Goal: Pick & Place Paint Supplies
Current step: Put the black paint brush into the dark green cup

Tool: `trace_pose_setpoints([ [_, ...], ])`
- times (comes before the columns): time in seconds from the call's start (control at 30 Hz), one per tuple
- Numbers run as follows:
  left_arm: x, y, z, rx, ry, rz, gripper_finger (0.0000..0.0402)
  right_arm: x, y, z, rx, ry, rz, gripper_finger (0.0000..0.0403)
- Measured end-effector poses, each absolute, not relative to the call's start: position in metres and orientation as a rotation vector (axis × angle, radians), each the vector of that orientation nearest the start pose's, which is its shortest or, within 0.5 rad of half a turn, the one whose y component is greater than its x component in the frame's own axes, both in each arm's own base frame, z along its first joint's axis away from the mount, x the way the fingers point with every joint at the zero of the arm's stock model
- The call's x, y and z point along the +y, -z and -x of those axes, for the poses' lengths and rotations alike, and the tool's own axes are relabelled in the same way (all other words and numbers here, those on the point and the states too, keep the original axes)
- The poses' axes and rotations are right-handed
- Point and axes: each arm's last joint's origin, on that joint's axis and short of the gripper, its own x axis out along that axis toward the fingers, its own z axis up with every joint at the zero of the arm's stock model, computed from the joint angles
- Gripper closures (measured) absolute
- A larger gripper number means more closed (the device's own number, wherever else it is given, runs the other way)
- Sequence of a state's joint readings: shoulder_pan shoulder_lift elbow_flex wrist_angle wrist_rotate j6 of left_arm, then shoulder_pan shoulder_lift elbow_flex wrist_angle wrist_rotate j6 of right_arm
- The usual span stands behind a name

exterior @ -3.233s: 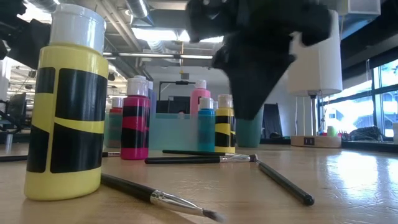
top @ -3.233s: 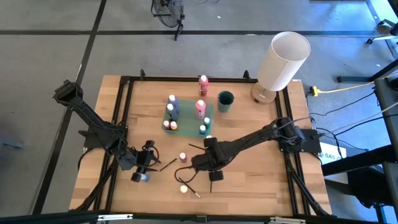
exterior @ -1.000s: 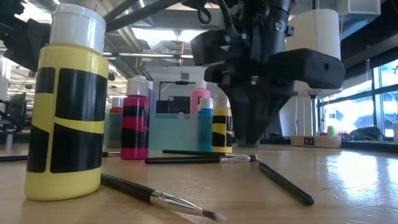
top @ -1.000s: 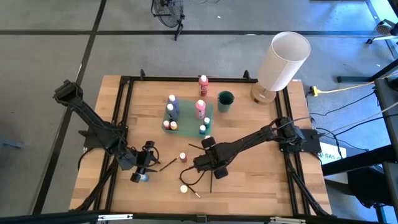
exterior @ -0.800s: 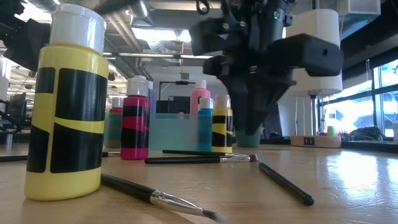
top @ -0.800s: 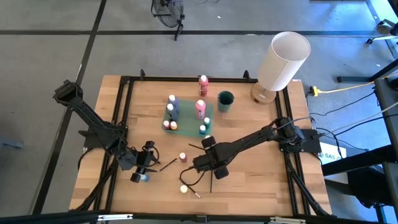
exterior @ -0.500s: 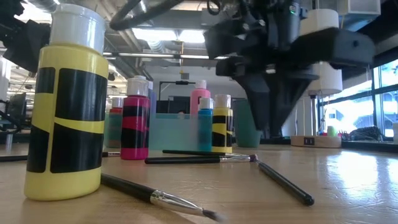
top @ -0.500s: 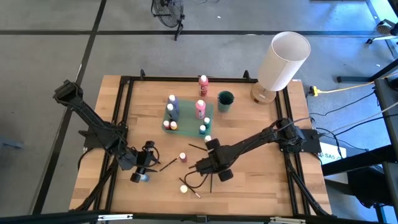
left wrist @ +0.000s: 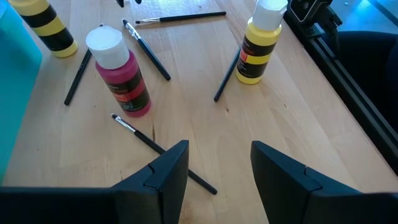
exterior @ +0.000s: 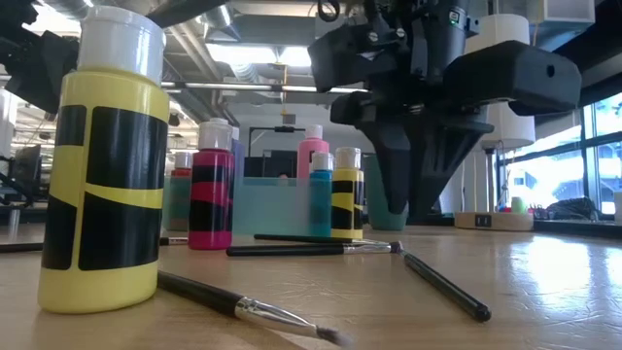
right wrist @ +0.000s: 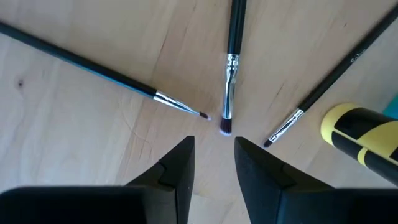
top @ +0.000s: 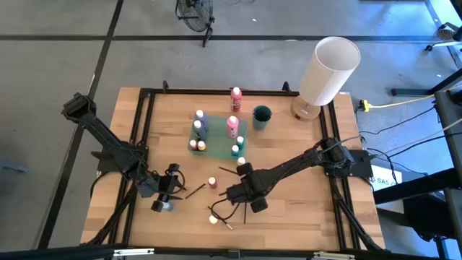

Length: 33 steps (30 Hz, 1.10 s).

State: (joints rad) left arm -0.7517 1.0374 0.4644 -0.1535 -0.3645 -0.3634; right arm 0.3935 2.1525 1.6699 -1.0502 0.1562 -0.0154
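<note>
Grey floor surrounds the wooden table we look down on in the high view. Near the middle sits a teal tray with several paint bottles; a pink bottle stands behind it, a dark green cup to its right, and a big white cylinder at the back right corner. Our left gripper hovers at the front left beside a blue bottle. Our right gripper hangs over loose brushes near the front centre.

From the low view we see a yellow bottle close up, a brush lying beside it, and a magenta bottle farther back.

Through the left wrist view, our fingers stand apart with nothing between them, above a thin brush; a red bottle and a yellow-black bottle stand beyond.

Through the right wrist view, our fingers are parted and empty, just short of three brush tips fanned on the wood.
</note>
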Motion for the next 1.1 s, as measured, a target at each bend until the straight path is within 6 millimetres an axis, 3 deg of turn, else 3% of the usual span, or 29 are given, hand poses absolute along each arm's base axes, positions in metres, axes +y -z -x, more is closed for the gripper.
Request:
trace_pose_setpoints([
  [0.37, -0.1259, -0.1854, -0.1494, 0.676, 0.259, -0.037, 0.0233, 0.1544, -0.1602, -0.3830, 1.465, -0.209, 0.431, 0.0287],
  [1.1, -0.1266, -0.1872, -0.1508, 0.652, 0.268, -0.046, 0.0233, 0.1536, -0.1600, -0.3881, 1.401, -0.387, 0.607, 0.0286],
])
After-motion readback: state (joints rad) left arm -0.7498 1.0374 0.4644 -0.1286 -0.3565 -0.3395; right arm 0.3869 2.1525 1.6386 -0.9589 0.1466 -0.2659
